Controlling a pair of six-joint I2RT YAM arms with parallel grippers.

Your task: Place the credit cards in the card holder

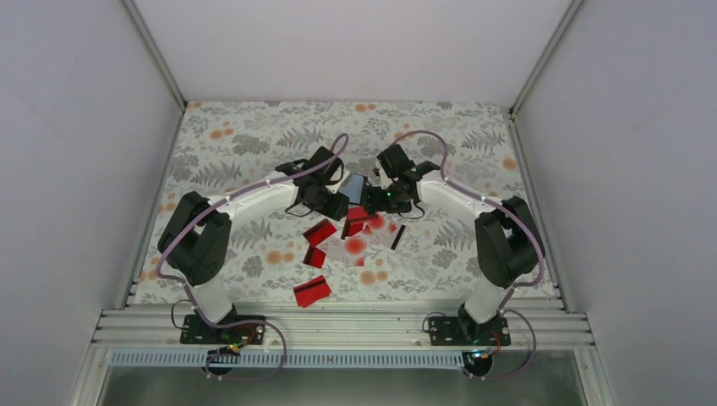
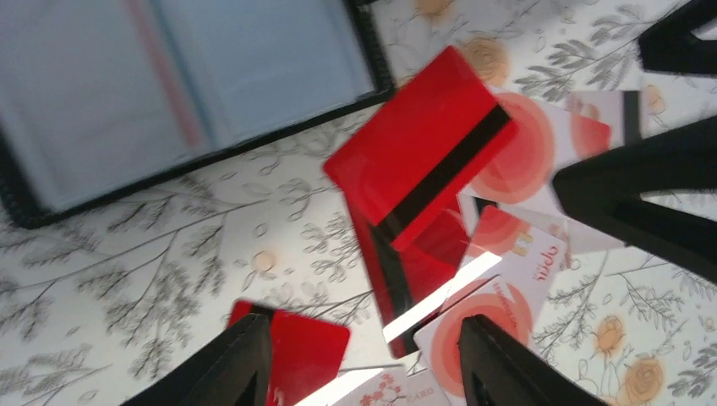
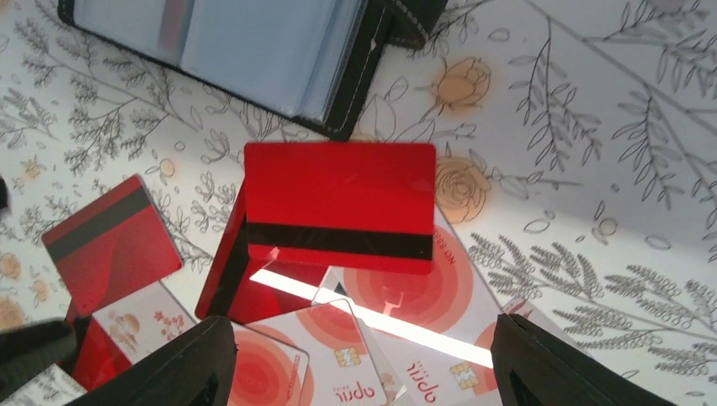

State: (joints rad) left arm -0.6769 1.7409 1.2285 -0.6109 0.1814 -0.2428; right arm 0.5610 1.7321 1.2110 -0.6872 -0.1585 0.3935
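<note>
Right gripper [image 3: 359,338] fingers hang wide apart with nothing between them, over a striped red card [image 3: 338,207] lying on top of the heap of cards [image 1: 362,237]. The left gripper [image 2: 372,355] is spread too, empty, over the same heap. Holder [image 3: 254,51] lies open, pockets up, just beyond the heap on the table [image 1: 237,135], and both arms reach in from the near edge, elbows out, wrists tipped down, nearly meeting mid-table.
</note>
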